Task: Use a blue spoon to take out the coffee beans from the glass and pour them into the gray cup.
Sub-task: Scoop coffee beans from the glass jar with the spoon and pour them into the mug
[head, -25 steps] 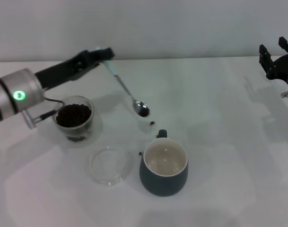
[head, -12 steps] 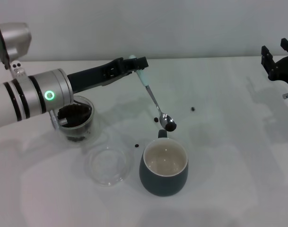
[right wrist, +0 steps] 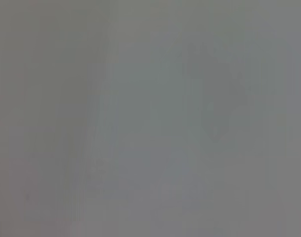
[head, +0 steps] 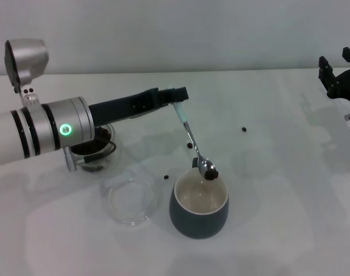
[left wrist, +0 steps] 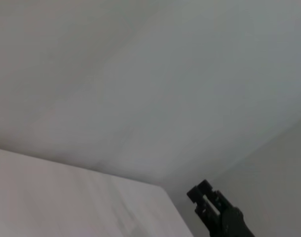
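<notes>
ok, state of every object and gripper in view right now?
left gripper: shut on the blue spoon's handle, above the table
blue spoon: held tilted, bowl over the gray cup's rim, loaded
coffee beans: a few in the spoon bowl, rest in the glass, several loose on the table
glass: upright, holds beans
gray cup: upright, looks empty
glass dish: flat, empty
right gripper: parked at the far right

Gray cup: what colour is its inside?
Cream-white inside the gray cup, against a dark blue-gray outside. The head view shows it best.
</notes>
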You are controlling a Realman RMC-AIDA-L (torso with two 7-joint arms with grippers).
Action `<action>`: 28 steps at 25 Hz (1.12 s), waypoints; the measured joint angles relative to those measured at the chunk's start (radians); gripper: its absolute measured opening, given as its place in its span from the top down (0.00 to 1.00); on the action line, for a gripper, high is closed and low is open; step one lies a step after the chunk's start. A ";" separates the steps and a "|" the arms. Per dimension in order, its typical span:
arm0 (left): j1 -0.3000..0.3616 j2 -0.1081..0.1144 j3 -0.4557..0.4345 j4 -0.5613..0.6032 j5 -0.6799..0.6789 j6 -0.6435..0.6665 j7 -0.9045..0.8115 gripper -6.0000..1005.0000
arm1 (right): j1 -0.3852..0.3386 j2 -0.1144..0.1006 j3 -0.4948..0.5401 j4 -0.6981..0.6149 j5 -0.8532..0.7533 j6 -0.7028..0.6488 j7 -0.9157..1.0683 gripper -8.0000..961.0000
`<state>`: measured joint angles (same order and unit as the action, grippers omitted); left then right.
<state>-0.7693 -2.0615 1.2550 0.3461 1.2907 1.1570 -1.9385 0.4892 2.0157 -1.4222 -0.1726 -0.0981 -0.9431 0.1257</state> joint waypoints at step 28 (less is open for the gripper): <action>0.040 -0.009 0.021 0.179 0.182 -0.024 0.005 0.86 | 0.001 0.002 0.002 0.000 0.002 0.014 0.002 0.45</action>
<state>-0.7288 -2.0704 1.2757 0.5254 1.4730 1.1326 -1.9333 0.4898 2.0172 -1.4204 -0.1726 -0.0965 -0.9294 0.1272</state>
